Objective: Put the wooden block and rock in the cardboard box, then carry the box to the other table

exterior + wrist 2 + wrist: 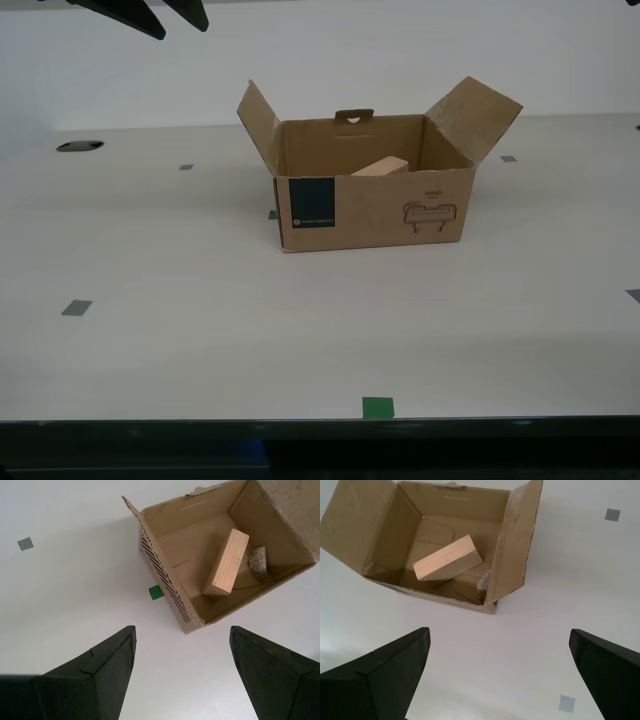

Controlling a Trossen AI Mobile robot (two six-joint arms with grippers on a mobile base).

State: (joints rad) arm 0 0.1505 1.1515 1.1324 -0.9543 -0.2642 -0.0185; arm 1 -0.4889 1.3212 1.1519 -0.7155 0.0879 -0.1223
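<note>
Block (226, 563) and rock (258, 563) lie inside the cardboard box (165, 575) — my first gripper (500, 675) and second gripper (182, 672), both wide open and empty, hover above it; grip opposite walls evenly.

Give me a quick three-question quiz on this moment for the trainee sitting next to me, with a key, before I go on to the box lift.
1. True or false: the wooden block lies flat on the floor of the cardboard box.
2. Where is the rock? A) on the table beside the box B) inside the box next to the block C) held in my second gripper
3. Fill in: the jaws of my first gripper are ____ and hold nothing.

Key
1. False: it is tilted, one end propped higher.
2. B
3. open
</note>
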